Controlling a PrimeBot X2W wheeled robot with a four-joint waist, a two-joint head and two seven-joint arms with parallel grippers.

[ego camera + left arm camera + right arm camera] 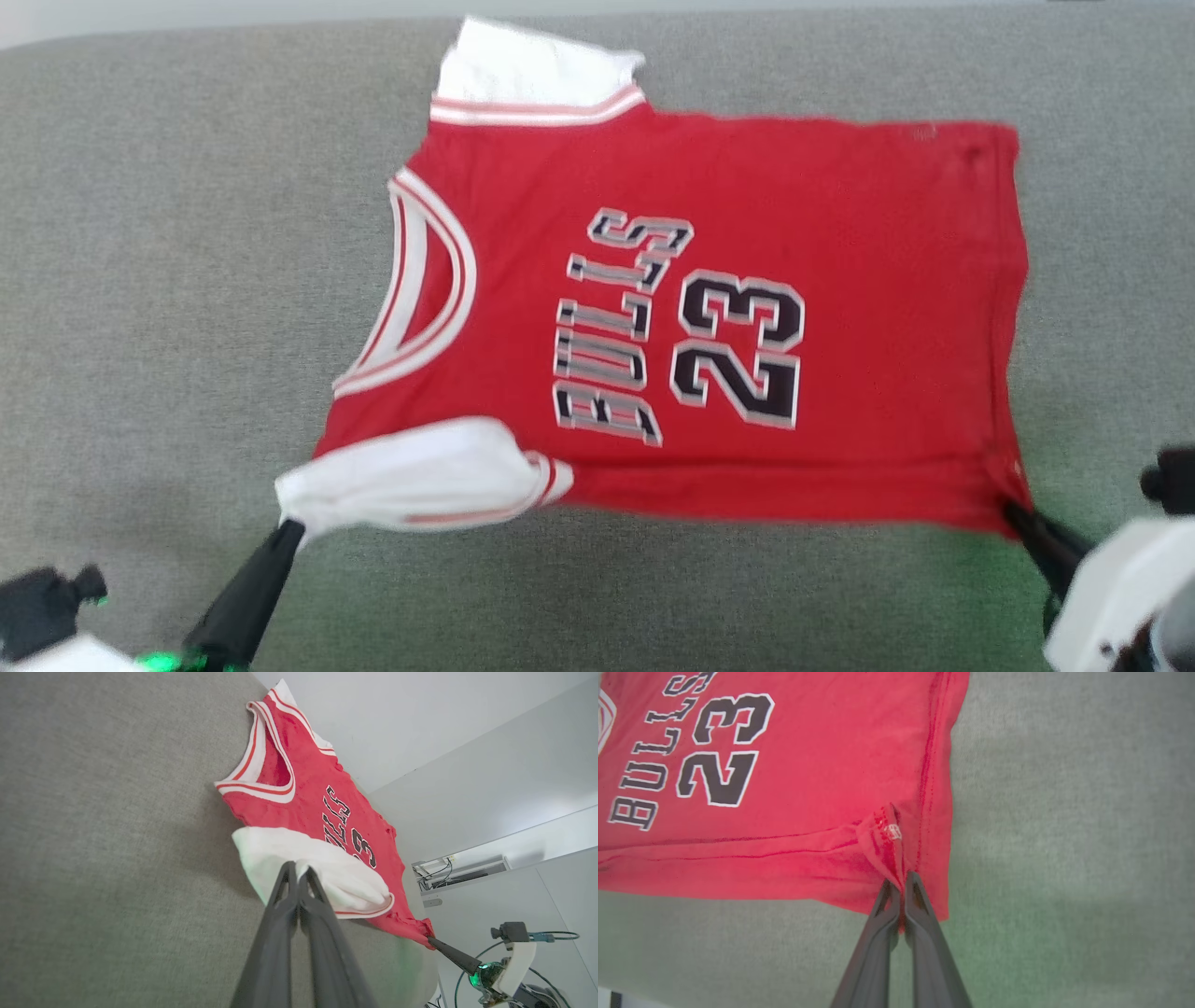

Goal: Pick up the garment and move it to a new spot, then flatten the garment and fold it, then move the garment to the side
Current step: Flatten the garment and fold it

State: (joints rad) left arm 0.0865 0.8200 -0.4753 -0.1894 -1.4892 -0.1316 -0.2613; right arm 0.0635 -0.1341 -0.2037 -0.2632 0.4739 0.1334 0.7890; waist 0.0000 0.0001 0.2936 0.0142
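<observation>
The garment [728, 308], a red jersey with white sleeves and "BULLS 23" printed on it, lies spread on the grey surface, neck toward the left. My left gripper [291, 525] is shut on the near white sleeve [322, 868], pinching its edge. My right gripper [1013, 511] is shut on the near hem corner [889, 849], where the red cloth bunches between the fingers. In the left wrist view the right gripper [432, 940] shows at the jersey's far corner. The near edge of the garment is pulled taut between the two grips.
The grey fabric surface [168, 280] stretches wide to the left and right of the jersey. Its far edge meets a white wall [420, 714]. A low white shelf with cables [462, 870] stands beyond the surface on the right-hand side.
</observation>
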